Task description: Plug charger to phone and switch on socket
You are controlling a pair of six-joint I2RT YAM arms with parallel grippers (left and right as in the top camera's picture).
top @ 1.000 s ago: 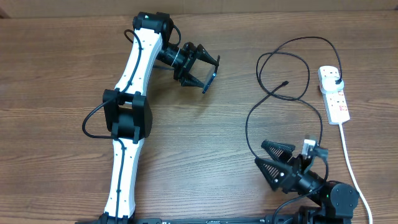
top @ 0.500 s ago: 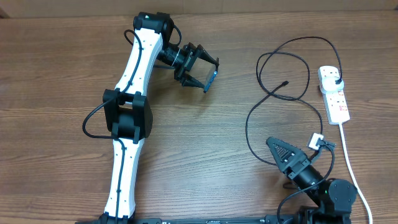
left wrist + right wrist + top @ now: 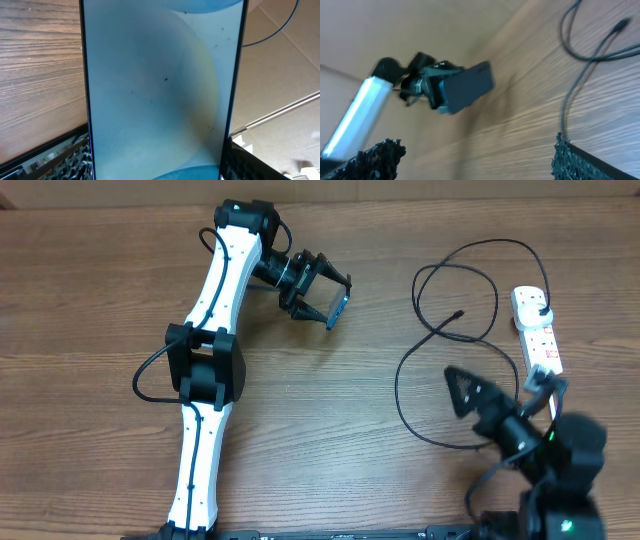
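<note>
As it fills the left wrist view, phone [image 3: 160, 90]: ends cut off.
left gripper [image 3: 335, 302]: hugging phone.
right gripper [image 3: 477, 160]: spread wide, tips blurry.

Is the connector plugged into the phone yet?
No, the connector lies well apart from the phone, which is held in the left pincer.

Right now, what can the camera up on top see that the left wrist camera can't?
Only the overhead view shows the white socket, the whole loops of the charger, and the right arm. Only the left wrist view shows the phone up close, with its lit blue-teal screen and tiny dark specks on it. Both show the phone held in the left jaws and the wooden table.
</note>
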